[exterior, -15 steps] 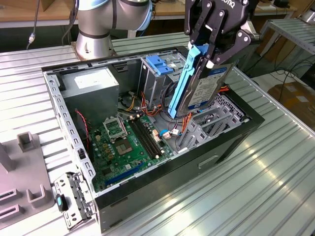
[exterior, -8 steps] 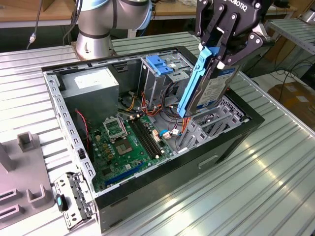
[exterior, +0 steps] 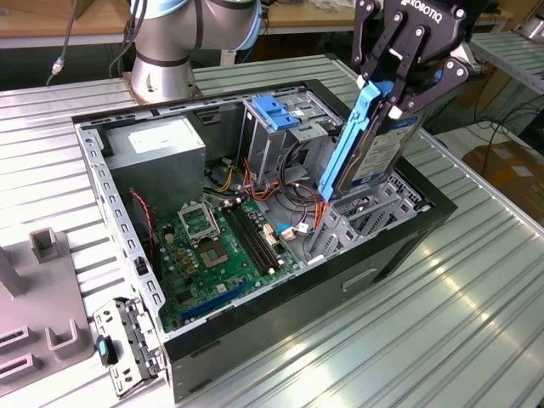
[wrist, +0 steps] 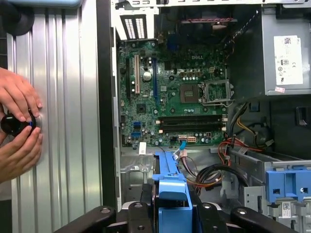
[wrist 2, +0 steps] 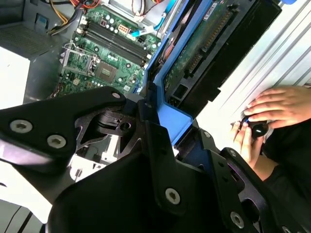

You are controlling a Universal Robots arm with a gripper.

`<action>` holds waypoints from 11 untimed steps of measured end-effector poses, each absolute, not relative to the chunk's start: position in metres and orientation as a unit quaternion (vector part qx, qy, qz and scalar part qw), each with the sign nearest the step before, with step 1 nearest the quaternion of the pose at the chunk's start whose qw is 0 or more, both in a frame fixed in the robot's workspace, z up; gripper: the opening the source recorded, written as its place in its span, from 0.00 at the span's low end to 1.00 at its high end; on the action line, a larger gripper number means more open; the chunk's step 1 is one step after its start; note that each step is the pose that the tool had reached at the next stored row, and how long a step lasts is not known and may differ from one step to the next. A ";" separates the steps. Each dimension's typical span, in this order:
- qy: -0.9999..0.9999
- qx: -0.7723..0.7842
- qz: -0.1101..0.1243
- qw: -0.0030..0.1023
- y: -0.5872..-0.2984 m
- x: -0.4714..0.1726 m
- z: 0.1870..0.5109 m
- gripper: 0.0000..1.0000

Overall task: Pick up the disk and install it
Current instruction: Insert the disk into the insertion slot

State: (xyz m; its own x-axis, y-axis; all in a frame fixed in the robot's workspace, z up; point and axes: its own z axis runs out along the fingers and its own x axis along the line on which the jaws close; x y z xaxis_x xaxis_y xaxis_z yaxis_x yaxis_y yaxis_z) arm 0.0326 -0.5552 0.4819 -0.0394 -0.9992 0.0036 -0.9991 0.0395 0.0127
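My gripper [exterior: 387, 85] is shut on the upper end of the disk [exterior: 378, 157], a dark flat drive with a bright blue rail [exterior: 344, 149] along its edge. In the exterior view the disk hangs steeply tilted, and its lower end reaches into the open computer case [exterior: 399, 246] at the bay on that view's right. In the second wrist view the disk [wrist 2: 214, 43] stretches away from the gripper [wrist 2: 167, 121] toward the motherboard [wrist 2: 112, 53]. The first wrist view has the disk's blue end [wrist: 172, 189] between the black fingers [wrist: 141, 213].
A grey metal cage with a blue handle [exterior: 276, 115] stands just beside the disk inside the case, with cables [exterior: 297, 212] below. The power supply [exterior: 157, 144] fills the far corner. A person's hands [wrist: 19, 121] rest on the ribbed table beside the case. A grey fixture [exterior: 42, 314] sits on the exterior view's left.
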 end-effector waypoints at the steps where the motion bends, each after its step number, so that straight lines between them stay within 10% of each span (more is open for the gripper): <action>1: -0.721 0.693 -0.003 0.006 -0.555 0.035 0.482 0.37; 11: -0.721 0.693 -0.001 0.008 -0.555 0.058 0.475 0.37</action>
